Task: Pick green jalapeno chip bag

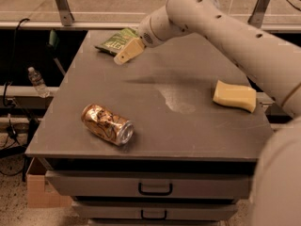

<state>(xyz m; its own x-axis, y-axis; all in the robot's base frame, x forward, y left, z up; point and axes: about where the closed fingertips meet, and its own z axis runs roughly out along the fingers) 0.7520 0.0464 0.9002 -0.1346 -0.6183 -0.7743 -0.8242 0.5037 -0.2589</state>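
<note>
My arm [225, 27] takes up the upper right of the view, sweeping in from the right and reaching across toward the far left corner. Under it lies the grey tabletop [188, 131], with a drawer [155, 188] below its front edge.

On the right side sits the pale yellow sponge block [234, 96], well apart from anything I want. Near the front left the gold-brown drink can [107, 124] lies on its side, also well clear of my path.

The green jalapeno chip bag [114, 41] lies flat at the far left corner. My claw [124, 54] hangs at its near right edge, angled down and to the left, hiding part of it. Whether the claw is released or clenched I cannot tell, nor whether it touches the foil.

I judge this to be the approach step — the bag is not yet in my grip. The next move calls for lining the claw up over the bag's middle, then coming down gently. Crinkly foil lying this flat could slide or slip free — so I would close on a raised fold.
</note>
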